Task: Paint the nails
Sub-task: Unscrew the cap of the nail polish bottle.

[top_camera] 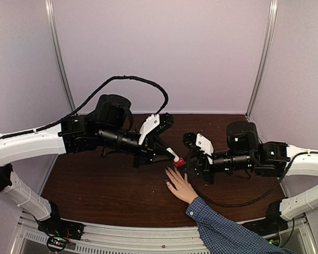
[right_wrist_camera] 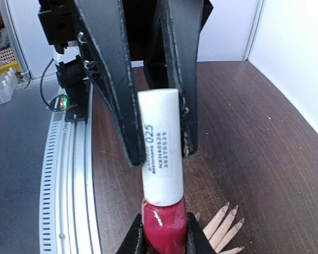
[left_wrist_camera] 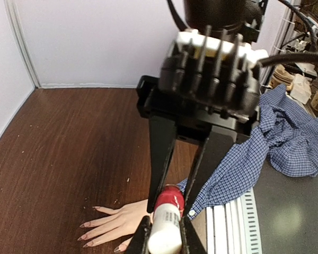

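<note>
A light-skinned hand (top_camera: 179, 185) in a blue checked sleeve (top_camera: 222, 233) lies flat on the brown table, fingers spread. Its nails (left_wrist_camera: 85, 237) look painted mauve, and they also show in the right wrist view as long pale nails (right_wrist_camera: 234, 209). Just above the hand, both grippers meet on a small polish bottle. My right gripper (right_wrist_camera: 164, 235) is shut on the red bottle body (right_wrist_camera: 163, 222). My left gripper (left_wrist_camera: 164, 230) is shut on its white cap (left_wrist_camera: 165, 235). In the top view, the left gripper (top_camera: 171, 153) and right gripper (top_camera: 183, 164) hold the bottle between them.
White walls close the table at the back and both sides. A metal rail (top_camera: 148, 238) runs along the near edge. Bare brown table surface (top_camera: 100, 185) lies to the left of the hand. More checked cloth (left_wrist_camera: 291, 143) shows beyond the table edge.
</note>
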Robot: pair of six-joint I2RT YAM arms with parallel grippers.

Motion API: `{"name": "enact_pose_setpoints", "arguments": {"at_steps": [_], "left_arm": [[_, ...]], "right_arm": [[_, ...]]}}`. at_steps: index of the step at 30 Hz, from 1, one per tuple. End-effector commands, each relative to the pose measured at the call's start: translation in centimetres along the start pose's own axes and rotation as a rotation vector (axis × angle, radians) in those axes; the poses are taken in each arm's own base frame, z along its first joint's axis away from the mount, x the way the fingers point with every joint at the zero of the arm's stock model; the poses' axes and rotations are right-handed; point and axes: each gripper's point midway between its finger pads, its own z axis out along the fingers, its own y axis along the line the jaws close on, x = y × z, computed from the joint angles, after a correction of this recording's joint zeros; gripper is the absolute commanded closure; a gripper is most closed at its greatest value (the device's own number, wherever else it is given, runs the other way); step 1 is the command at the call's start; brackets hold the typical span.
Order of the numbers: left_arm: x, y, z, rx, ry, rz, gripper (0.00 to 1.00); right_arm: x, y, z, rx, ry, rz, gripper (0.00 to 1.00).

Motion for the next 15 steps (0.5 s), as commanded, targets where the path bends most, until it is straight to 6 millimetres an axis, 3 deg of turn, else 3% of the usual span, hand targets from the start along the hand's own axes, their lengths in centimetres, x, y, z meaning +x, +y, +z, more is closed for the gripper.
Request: {"name": "enact_pose_setpoints", "arguments": {"at_steps": [1, 7, 11, 12, 15], "left_arm": [[-2.3, 2.4, 1.2, -0.121, -0.1, -0.045, 1.0], [-1.9, 5.1, 1.9, -0.242, -0.107, -0.168, 1.0], [-1.2, 5.7, 2.1, -0.279, -0.116, -0.216, 1.0], [-1.1, 5.8, 2.0, -0.282, -0.115, -0.217, 0.98], [-1.4, 5.1, 1.1, -0.235, -0.129, -0.208, 0.76]], "right_arm": [[-2.5, -4.3, -0.3, 0.241, -0.094, 0.021, 1.0], [-2.1, -5.9, -0.3, 0.334, -0.078, 0.031, 1.0], [-1.7, -6.6, -0.1, 0.368, -0.05, 0.037, 1.0], [-1.6, -6.4, 0.0, 0.359, -0.044, 0.039, 1.0], [-1.6, -5.7, -0.2, 0.31, -0.055, 0.047, 1.0]]}}
